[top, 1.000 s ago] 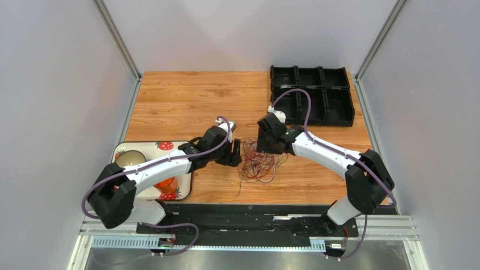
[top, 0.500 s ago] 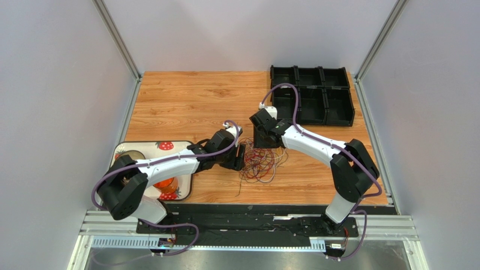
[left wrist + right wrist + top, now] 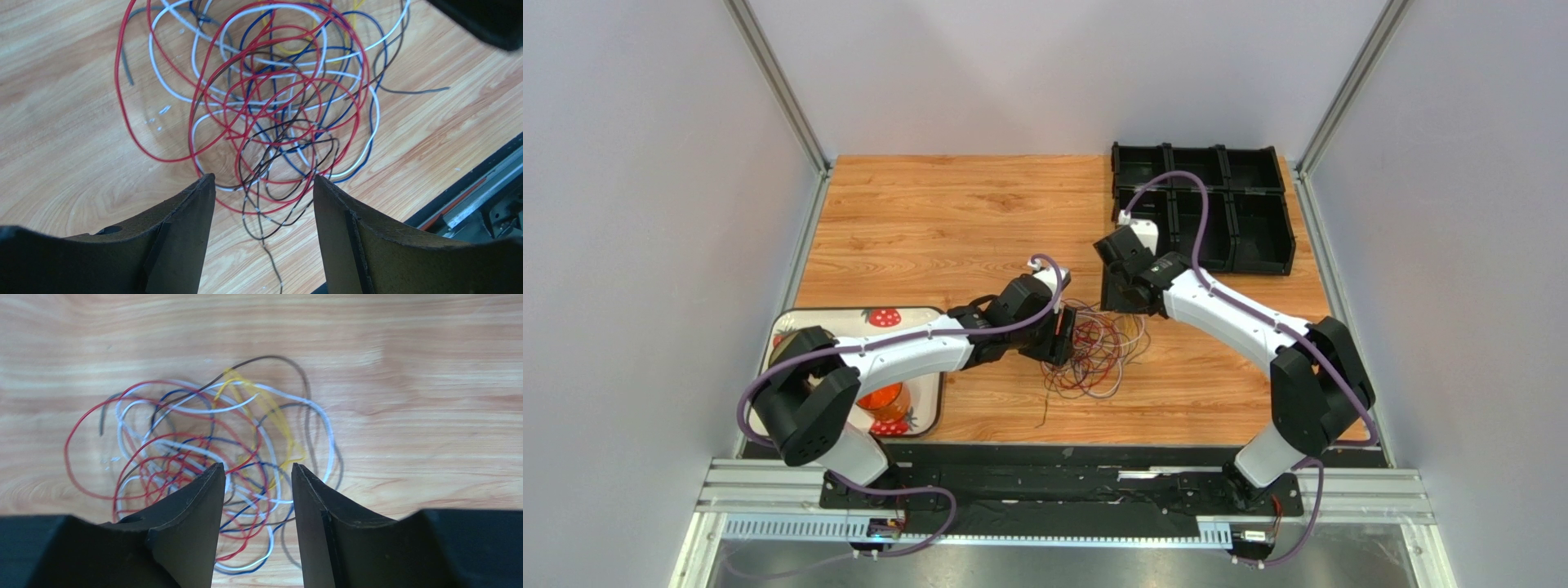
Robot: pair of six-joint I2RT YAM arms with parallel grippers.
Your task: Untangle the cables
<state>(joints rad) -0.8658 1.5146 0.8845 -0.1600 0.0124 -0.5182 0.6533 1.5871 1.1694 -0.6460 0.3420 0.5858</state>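
On the near half of the table [image 3: 928, 221], cables [image 3: 1090, 355] are flanked by left gripper [image 3: 263, 180] and right gripper [image 3: 258, 467], both parted and empty; knots could be tightened if several strands are pinched.

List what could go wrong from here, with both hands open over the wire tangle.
1. The left hand and right hand hover close together over the cables; they may collide.
2. Several loops cross between each hand's fingers, so closing may pinch many and tighten the tangle.
3. The wires lie flat on the table; a low grasp might scrape the wood.
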